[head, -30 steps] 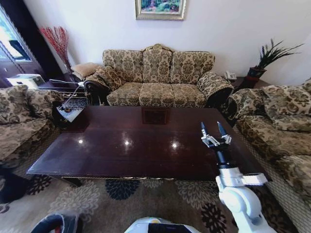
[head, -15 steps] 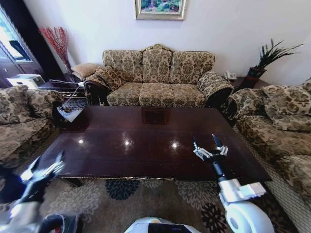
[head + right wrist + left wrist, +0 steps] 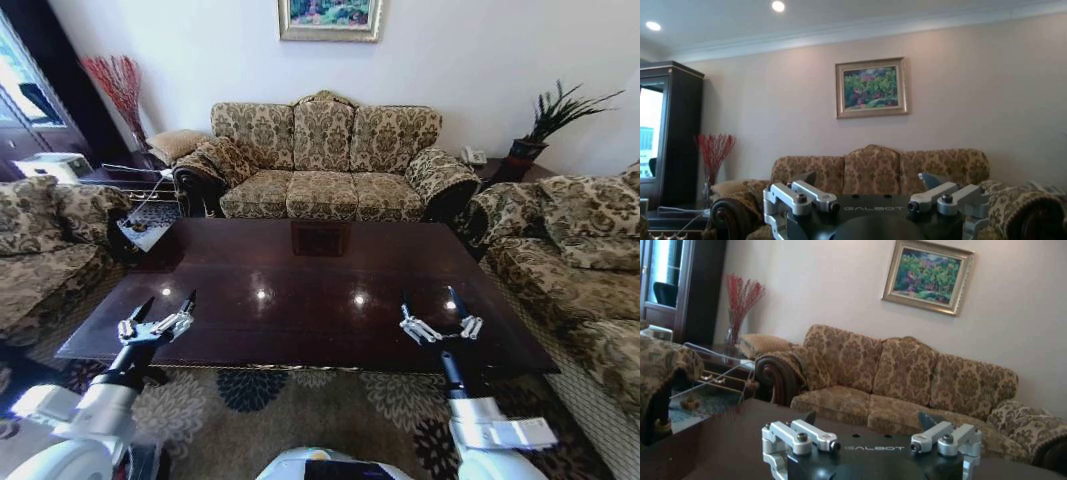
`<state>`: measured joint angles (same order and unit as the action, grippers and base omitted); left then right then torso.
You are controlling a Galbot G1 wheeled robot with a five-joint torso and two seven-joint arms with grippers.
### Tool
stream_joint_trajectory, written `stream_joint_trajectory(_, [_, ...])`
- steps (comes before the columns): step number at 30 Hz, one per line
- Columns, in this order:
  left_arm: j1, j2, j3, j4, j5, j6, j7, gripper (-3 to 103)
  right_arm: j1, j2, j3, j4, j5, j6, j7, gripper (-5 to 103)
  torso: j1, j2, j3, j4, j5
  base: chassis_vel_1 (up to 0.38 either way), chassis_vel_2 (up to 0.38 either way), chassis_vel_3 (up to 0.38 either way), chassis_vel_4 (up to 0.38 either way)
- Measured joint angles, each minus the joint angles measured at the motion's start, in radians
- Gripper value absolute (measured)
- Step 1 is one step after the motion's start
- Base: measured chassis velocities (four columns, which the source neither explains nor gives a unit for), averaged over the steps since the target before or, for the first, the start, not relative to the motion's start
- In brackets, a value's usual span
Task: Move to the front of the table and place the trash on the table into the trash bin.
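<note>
The table (image 3: 300,290) of dark glossy wood spreads in front of me, lamp reflections on its top. The trash is out of view. A round dark trash bin (image 3: 143,233) with a pale liner stands off the table's near left corner, partly hidden by my left arm. Over the near left edge my left gripper (image 3: 169,298) is raised and open, holding nothing. My right gripper (image 3: 428,298) stands open over the near right edge, also holding nothing. In the wrist views, the left gripper (image 3: 867,417) and right gripper (image 3: 867,177) each show spread fingers pointing at the far sofa.
Patterned sofas ring the table: one behind (image 3: 325,160), one left (image 3: 45,240), one right (image 3: 575,250). A glass side table (image 3: 125,178) and a vase of red twigs (image 3: 118,85) fill the back left corner; a potted plant (image 3: 550,120) stands back right. A patterned rug (image 3: 260,400) lies below.
My left arm has risen into view at the near left edge. The right gripper has drawn back and down toward the near edge.
</note>
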<state>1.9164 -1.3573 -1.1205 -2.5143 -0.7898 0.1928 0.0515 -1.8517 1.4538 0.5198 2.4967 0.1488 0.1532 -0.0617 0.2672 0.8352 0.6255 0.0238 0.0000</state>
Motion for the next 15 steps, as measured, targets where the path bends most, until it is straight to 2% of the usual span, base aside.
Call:
stream_joint_trajectory(6, [-0.020, 0.021, -0.001, 0.006, 0.000, 0.024, -0.008, 100, 0.001, -0.002, -0.014, 0.000, 0.000, -0.009, 0.008, 100, 0.000, 0.000, 0.000, -0.0003, -0.0001, 0.000, 0.000, 0.000, 0.000])
stream_joint_trajectory(15, [-0.022, 0.022, -0.002, 0.010, 0.000, 0.024, -0.008, 100, 0.002, -0.003, -0.014, 0.000, 0.002, -0.010, 0.009, 100, 0.000, 0.000, 0.000, -0.0002, 0.0000, 0.000, 0.000, 0.000, 0.000])
